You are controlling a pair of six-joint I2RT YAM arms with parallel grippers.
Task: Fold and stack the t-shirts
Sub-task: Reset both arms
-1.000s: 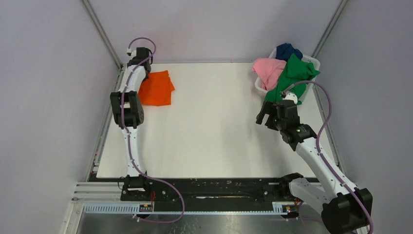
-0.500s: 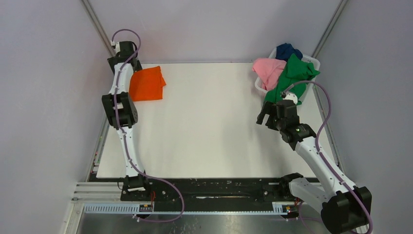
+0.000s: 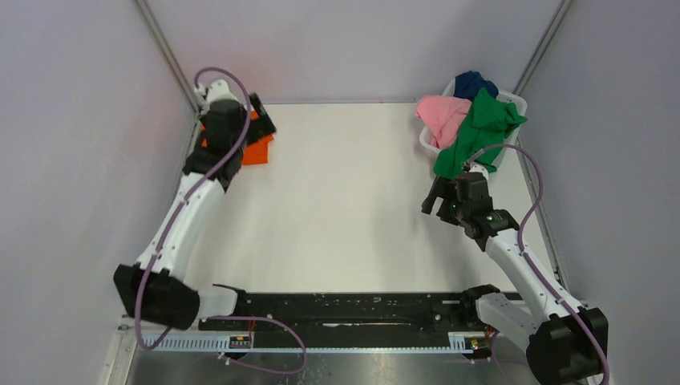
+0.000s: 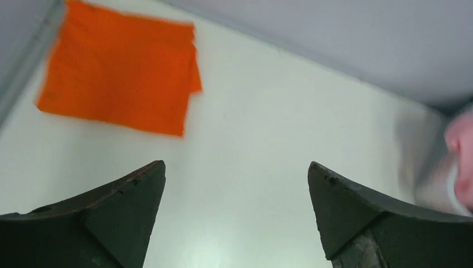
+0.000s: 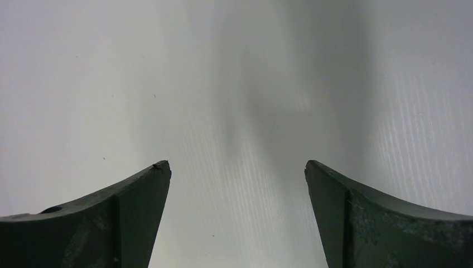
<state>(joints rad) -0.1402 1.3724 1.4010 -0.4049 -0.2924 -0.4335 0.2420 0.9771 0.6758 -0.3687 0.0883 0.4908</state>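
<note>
A: Where is the orange shirt (image 4: pixel 120 72)?
B: At the far left corner of the counter (image 3: pixel 345 208), close to the wall; it lies flat as a neat folded rectangle; from above, the left arm hides part of it.
A: And the left fingers (image 3: pixel 263 120)?
B: Spread wide with nothing between them; they hang high above that shirt, clear of it (the wrist view shows only bare white surface in the gap).
A: The right fingers (image 3: pixel 433 195)?
B: Released and empty too; over bare counter, near the basket (image 3: pixel 517 103) at the far right.
A: The other shirts?
B: All crumpled in the basket; the green shirt (image 3: pixel 479 128) spills over its near rim; the pink shirt (image 3: pixel 443 116) sits to its left; the dark blue shirt (image 3: pixel 471 83) is at the far end.
</note>
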